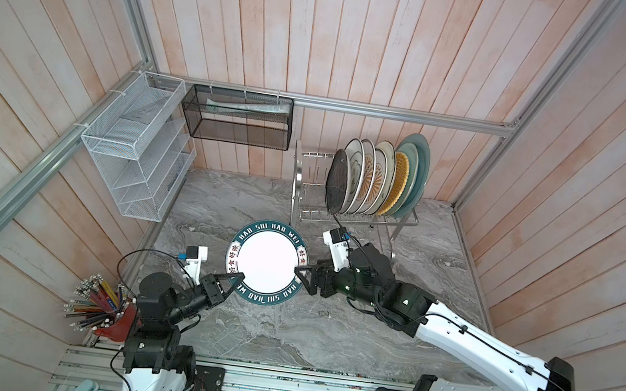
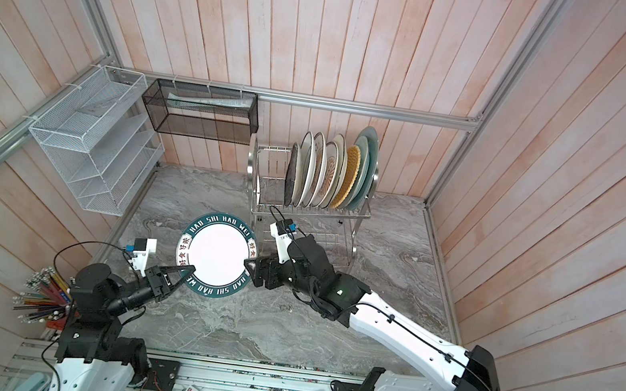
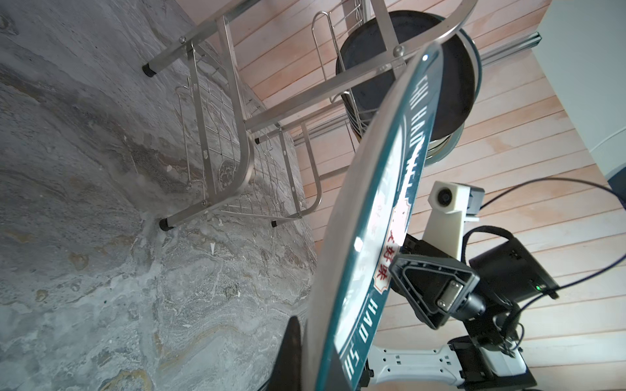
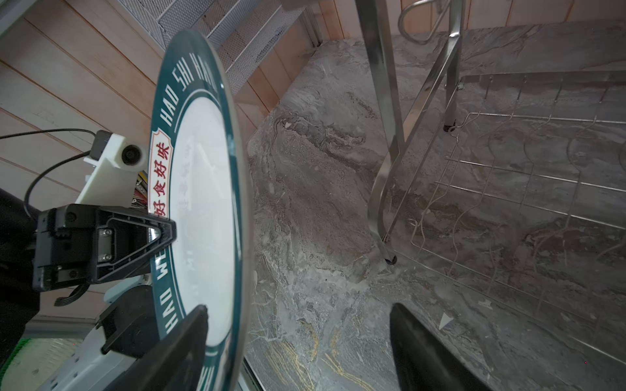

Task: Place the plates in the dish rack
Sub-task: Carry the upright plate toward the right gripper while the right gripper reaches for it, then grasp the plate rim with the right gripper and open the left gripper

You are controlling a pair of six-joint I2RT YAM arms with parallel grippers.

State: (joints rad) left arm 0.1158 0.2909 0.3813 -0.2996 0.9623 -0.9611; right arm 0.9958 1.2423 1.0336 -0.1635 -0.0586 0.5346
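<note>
Left gripper (image 1: 237,276) is pinching the left rim of the lettered plate (image 1: 268,259), holding it face-up over the marble surface (image 1: 281,339), in front of the dish rack (image 1: 311,211) and apart from it. Right gripper (image 1: 301,277) sits at the opposite rim with jaws spread and the rim between them: one finger close over the plate's face, the other well clear of it, not clamped. Eight other plates (image 1: 372,180) stand on edge in the rack's upper tier, packed toward its right end.

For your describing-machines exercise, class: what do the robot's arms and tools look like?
The left arm and right arm have white shells, black joints, looping black cables. Left tool and right tool: black, triangular fingers, white camera mounts.
</note>
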